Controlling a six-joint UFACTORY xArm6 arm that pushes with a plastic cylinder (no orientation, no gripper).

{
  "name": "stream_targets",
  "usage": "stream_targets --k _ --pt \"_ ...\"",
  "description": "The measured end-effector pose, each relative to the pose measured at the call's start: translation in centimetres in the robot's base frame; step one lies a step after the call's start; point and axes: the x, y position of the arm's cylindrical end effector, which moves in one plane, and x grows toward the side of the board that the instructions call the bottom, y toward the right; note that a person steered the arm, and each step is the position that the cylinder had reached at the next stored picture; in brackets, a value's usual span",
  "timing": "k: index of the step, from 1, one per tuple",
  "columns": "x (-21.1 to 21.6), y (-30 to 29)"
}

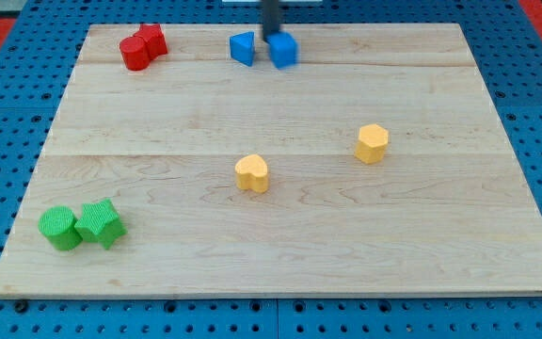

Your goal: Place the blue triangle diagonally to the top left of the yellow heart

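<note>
The blue triangle point(243, 47) sits near the board's top edge, a little left of centre. A blue cube point(283, 50) stands just to its right. My tip point(272, 36) comes down from the view's top between the two blue blocks, right at the cube's upper left edge and just right of the triangle. The yellow heart point(251, 173) lies near the board's middle, far below the triangle in the view.
A yellow hexagon point(372, 143) sits to the right of the heart. Two red blocks point(142, 47) touch each other at the top left. A green cylinder point(60, 229) and a green star point(100, 223) sit together at the bottom left. The wooden board point(422, 254) lies on a blue pegboard.
</note>
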Motion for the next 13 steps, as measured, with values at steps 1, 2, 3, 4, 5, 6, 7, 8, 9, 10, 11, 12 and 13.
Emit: stream_targets --k 1,2,3,4,5,6,7,8,9,10,11,12,13 --pt "3.6 3.1" --pt "3.2 -2.3" --pt "7.2 0.8" --pt "6.1 3.9" --pt "3.0 -3.0" --pt "-2.7 -4.1" --pt "-4.2 -10.1" --pt "3.0 -10.7" --pt "-0.2 -13.0" --pt "-4.1 -10.9" --pt "-0.4 -3.6" --pt "3.3 -9.4" --pt "3.6 -16.7"
